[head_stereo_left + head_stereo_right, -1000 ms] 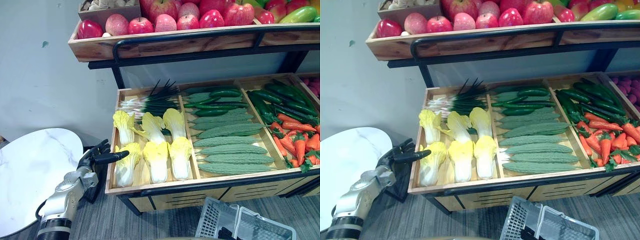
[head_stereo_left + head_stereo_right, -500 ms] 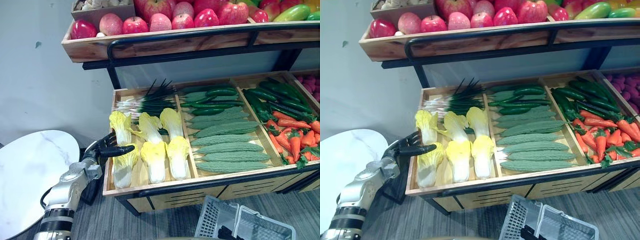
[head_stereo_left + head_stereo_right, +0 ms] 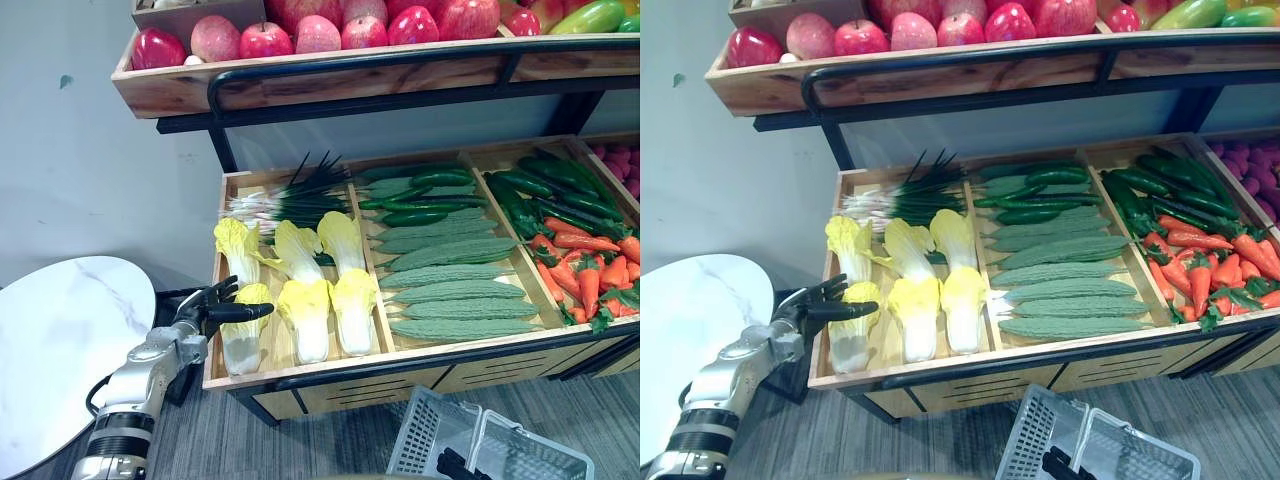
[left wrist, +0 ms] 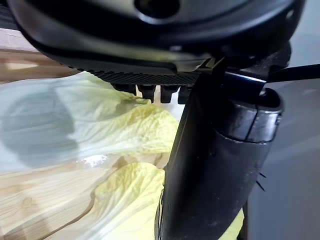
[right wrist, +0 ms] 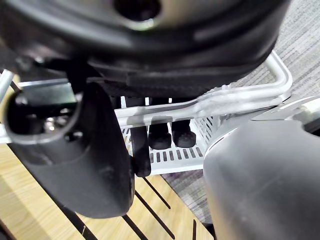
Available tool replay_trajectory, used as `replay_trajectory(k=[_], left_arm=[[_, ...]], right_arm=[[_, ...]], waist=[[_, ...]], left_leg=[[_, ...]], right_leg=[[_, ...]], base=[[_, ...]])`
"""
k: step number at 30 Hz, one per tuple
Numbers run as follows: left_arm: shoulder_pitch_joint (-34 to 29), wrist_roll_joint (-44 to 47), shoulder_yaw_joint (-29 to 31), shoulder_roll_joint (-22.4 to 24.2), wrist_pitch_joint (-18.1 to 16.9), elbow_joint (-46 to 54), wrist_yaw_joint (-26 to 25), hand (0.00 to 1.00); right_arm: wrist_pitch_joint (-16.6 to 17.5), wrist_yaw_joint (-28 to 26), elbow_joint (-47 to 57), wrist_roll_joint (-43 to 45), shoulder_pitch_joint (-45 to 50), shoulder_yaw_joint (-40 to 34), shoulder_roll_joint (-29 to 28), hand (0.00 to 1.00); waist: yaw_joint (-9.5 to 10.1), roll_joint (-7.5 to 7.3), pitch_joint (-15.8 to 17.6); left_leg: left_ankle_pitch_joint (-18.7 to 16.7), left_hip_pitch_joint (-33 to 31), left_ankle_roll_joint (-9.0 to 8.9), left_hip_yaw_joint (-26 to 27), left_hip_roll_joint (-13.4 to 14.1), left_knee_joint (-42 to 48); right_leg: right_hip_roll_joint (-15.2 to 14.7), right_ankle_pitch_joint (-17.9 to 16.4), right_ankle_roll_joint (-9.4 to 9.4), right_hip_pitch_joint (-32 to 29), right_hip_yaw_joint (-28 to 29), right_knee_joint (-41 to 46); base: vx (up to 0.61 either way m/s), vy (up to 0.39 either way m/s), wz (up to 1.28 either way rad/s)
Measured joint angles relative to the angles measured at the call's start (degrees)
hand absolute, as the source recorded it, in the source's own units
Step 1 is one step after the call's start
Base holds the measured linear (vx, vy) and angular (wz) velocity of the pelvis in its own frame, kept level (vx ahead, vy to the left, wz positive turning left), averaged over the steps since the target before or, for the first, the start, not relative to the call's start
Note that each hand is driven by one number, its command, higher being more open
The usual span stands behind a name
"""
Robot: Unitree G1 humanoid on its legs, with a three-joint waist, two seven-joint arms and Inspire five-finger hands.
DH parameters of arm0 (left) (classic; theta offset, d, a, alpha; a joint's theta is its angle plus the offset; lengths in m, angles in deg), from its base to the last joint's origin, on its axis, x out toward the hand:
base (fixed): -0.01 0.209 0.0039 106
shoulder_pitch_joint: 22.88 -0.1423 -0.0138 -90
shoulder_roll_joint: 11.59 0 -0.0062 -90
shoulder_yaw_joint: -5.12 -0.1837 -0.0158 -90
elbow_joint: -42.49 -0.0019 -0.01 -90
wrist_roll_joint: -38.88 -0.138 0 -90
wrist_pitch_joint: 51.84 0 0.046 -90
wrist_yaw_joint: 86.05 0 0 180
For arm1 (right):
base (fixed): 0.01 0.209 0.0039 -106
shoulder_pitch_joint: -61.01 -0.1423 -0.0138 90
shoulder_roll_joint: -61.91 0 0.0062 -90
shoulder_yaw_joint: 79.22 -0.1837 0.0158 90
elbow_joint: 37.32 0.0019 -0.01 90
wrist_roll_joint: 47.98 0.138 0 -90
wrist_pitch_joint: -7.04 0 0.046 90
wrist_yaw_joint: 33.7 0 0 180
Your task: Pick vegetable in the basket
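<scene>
— What differs from a second ago?

— The whole view has shifted, so the camera has moved. Measured against the crate (image 3: 221, 225), though, the left hand (image 3: 198, 312) has edged inward at the front left corner. Its thumb ended partway over the front-left cabbage (image 3: 238, 342) then; now it reaches right across it. The cabbages themselves lie as they did.

— Is it grasping?

— No. Its fingers are spread and straight, its thumb is stretched out, and it holds nothing. The left wrist view puts the leaves just past the thumb, but I cannot tell whether they touch.

— How does that cabbage lie?

— Flat beside the crate's left wall, its long axis running front to back. The yellow leafy end points to the back and the pale stem end to the front rim. Two more lie parallel beside it, and three sit in a row behind.

— And the other hand?

— The right hand (image 5: 85, 160) is low before the crate's front, its fingers (image 5: 160, 136) hooked round the handle (image 5: 240, 95) of the white basket (image 3: 425, 440).

— The surroundings?

— Spring onions (image 3: 285, 200) fill the back left corner. Cucumbers (image 3: 420, 195) and bitter gourds (image 3: 455, 295) fill the middle compartment, and carrots (image 3: 595, 275) lie in the right one. Apples (image 3: 320, 32) sit on a wooden shelf (image 3: 300, 88) above. A round white marble table (image 3: 60, 340) stands near the front left corner, on a grey carpeted floor (image 3: 330, 440), against a pale wall (image 3: 100, 170).
</scene>
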Motion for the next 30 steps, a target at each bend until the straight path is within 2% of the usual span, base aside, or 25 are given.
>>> replay_trajectory(k=[5, 12, 14, 18, 23, 27, 28, 30], left_arm=[[0.00, -1.56, 0.01, 0.05, 0.34, -0.03, 0.82, 1.00], [-0.01, -8.07, 0.04, -0.04, 0.48, -1.56, 5.65, 1.00], [-0.01, -12.43, 0.02, -0.07, 0.19, -2.05, 8.45, 1.00], [0.03, -15.92, -0.17, -0.47, 0.03, -2.15, 10.17, 1.00], [1.02, -21.33, -3.84, -1.46, -0.12, -2.40, 11.18, 1.00], [2.39, -29.42, -6.26, -1.00, -0.25, -2.46, 12.23, 1.00], [2.80, -32.00, -6.74, -0.77, -0.24, -2.53, 12.60, 0.00], [2.96, -35.88, -6.78, 0.17, -0.24, -2.60, 12.81, 0.00]], right_arm=[[-0.02, -0.02, -0.01, 0.01, -0.56, -0.21, 0.01, 0.00], [-0.03, -0.08, -0.01, 0.07, -0.87, -0.24, 0.05, 0.00], [-0.02, -0.25, -0.01, 0.07, -0.96, -0.25, 0.07, 0.00], [0.02, -0.26, -0.01, 0.11, -1.49, -0.28, 0.08, 0.00], [0.14, -0.26, 0.02, 0.23, -1.88, -0.30, 0.21, 0.00], [0.04, -0.26, 1.20, 0.23, -1.94, -0.19, 0.50, 0.00], [0.03, -0.26, 1.38, 0.23, -2.04, -0.13, 0.65, 0.00], [-0.03, -0.26, 1.65, 0.27, -2.02, -0.12, 0.84, 0.00]], waist=[[0.01, 0.10, 0.58], [-0.07, 0.27, 0.92], [-0.46, 0.35, 0.98], [-1.50, 0.43, 1.41], [-1.71, 0.68, 2.10], [-1.76, 1.09, 2.74], [-1.77, 1.31, 2.85], [-2.12, 1.52, 2.94]], left_leg=[[0.00, -0.04, 0.00, 0.00, 0.01, 0.00], [0.11, 0.13, -0.15, -0.01, 0.16, 0.01], [0.13, 0.15, -0.19, -0.01, 0.28, 0.01], [0.17, 0.30, -0.26, -0.01, 0.37, 0.01], [0.35, 0.15, -0.56, 0.18, 0.70, 0.01], [0.44, -0.22, -0.73, 0.84, 0.85, 0.01], [0.47, -0.21, -0.78, 1.63, 0.90, 0.00], [0.49, -0.21, -0.85, 1.93, 0.94, 0.00]], right_leg=[[-0.01, -0.01, 0.01, 0.00, -0.09, 0.00], [0.04, -0.11, 0.04, 0.01, -0.44, 0.22], [0.12, -0.25, 0.06, 0.01, -0.56, 0.28], [0.15, -0.84, 0.03, -0.15, -0.63, 0.96], [0.44, -1.19, -0.08, -0.75, -0.46, 1.42], [0.56, -1.51, -0.19, -1.86, -0.12, 2.17], [0.62, -1.57, -0.18, -2.13, 0.14, 2.46], [0.66, -1.59, -0.17, -2.15, 0.28, 2.58]], base=[[0.00, 0.000, 0.00], [0.00, 0.000, 0.00], [0.00, 0.000, 0.00], [0.00, 0.000, 0.00], [-0.01, -0.055, -0.02], [-0.01, -0.060, -0.04], [-0.02, -0.060, -0.10], [-0.03, -0.076, -0.06]])
